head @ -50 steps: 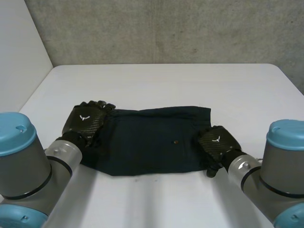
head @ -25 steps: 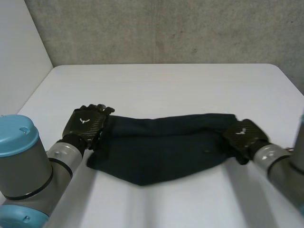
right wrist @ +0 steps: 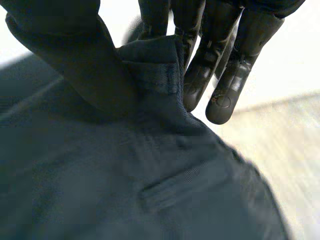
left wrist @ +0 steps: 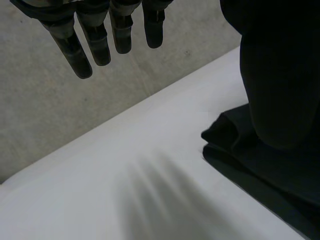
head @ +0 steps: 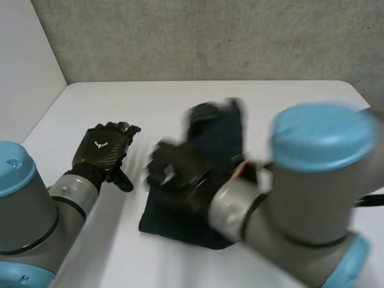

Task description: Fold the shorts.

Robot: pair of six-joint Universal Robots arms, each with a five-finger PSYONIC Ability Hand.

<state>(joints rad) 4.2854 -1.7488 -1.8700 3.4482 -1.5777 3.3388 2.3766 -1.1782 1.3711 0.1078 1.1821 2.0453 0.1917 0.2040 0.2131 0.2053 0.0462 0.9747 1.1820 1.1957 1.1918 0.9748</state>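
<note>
The dark navy shorts (head: 171, 219) lie in the middle of the white table (head: 288, 96), one end lifted and carried over the rest. My right hand (head: 174, 171) has reached across to the shorts' left side. In the right wrist view its fingers (right wrist: 215, 55) pinch a folded edge of the shorts (right wrist: 125, 190) against the thumb. My left hand (head: 102, 150) is beside the shorts' left end, apart from the cloth. Its fingers (left wrist: 95, 35) are straight above bare table, with the bunched shorts (left wrist: 280, 125) off to the side.
A grey wall stands behind the table's far edge, and a white wall (head: 24, 72) is on the left. My right arm (head: 300, 192) crosses low over the table's front right part.
My right hand has shut on the shorts' right end and swung it up and across to the left. My left hand has come off the shorts' left end and moved slightly left.
</note>
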